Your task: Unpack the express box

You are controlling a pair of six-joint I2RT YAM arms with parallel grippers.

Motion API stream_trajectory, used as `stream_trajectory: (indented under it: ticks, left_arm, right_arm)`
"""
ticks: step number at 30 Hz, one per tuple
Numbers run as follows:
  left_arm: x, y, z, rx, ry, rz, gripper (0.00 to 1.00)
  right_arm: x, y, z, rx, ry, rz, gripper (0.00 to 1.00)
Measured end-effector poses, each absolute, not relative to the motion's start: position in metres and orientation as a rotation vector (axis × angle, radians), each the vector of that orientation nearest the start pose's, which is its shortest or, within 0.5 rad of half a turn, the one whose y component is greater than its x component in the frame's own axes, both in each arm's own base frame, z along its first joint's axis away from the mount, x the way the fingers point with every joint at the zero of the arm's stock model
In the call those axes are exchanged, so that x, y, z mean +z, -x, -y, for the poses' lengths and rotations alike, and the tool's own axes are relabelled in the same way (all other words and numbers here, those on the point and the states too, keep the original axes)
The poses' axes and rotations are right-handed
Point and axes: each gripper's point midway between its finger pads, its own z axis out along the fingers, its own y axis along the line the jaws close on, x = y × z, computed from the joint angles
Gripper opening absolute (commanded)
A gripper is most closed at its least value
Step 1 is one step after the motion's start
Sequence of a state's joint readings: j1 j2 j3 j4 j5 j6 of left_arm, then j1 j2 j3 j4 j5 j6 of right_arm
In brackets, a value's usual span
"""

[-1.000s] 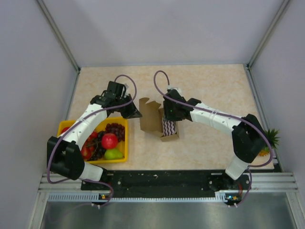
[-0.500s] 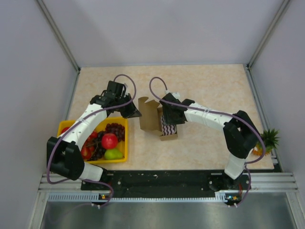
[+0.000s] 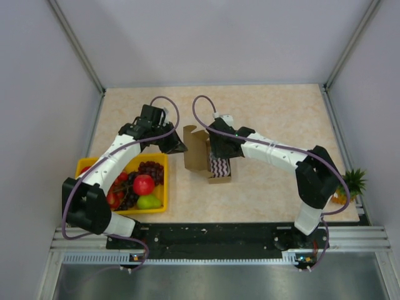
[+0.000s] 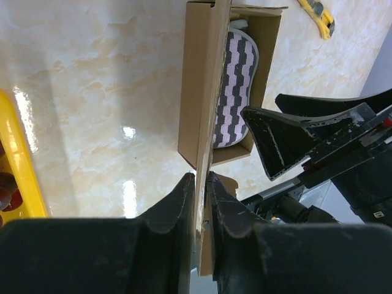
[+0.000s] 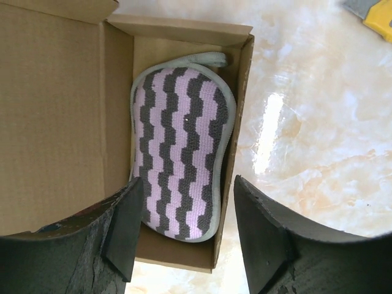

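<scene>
The express box is a small brown cardboard box standing open mid-table, its flap lid raised. A purple-and-white wavy-striped pouch lies inside it and also shows in the top view. My left gripper is shut on the edge of the flap lid, holding it up. My right gripper is open and hovers just above the near end of the box, one finger over the box floor, the other outside the right wall. It touches nothing.
A yellow fruit tray with an apple, grapes and a pear sits at the left front. A toy pineapple lies at the right table edge. A yellow-handled cutter lies beyond the box. Walls enclose the table.
My right gripper has barely moved and is still over the open box. My left gripper has kept its hold on the flap lid, which stands slightly more upright.
</scene>
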State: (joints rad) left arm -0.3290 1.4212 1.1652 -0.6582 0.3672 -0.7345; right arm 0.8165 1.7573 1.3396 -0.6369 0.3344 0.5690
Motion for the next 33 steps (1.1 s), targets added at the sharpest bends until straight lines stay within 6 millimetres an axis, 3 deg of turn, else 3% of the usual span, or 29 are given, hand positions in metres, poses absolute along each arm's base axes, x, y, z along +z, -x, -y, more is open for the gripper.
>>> stream_trajectory:
  ticks: [9, 20, 25, 30, 33]
  left_arm:
    - [0.167, -0.299, 0.199, -0.890, 0.364, -2.622, 0.20]
    - [0.168, -0.297, 0.201, -0.909, 0.357, -2.625, 0.20]
    - [0.168, -0.297, 0.202, -0.911, 0.357, -2.626, 0.21]
    - [0.168, -0.297, 0.202, -0.912, 0.356, -2.626, 0.19]
    - [0.169, -0.297, 0.202, -0.914, 0.355, -2.627, 0.17]
  right_arm:
    - [0.095, -0.304, -0.283, 0.151, 0.217, -2.547, 0.54]
    - [0.060, -0.303, -0.282, 0.079, 0.242, -2.615, 0.64]
    - [0.051, -0.302, -0.281, 0.056, 0.248, -2.633, 0.63]
    - [0.042, -0.304, -0.282, 0.035, 0.255, -2.648, 0.45]
    - [0.042, -0.304, -0.282, 0.035, 0.255, -2.649, 0.30]
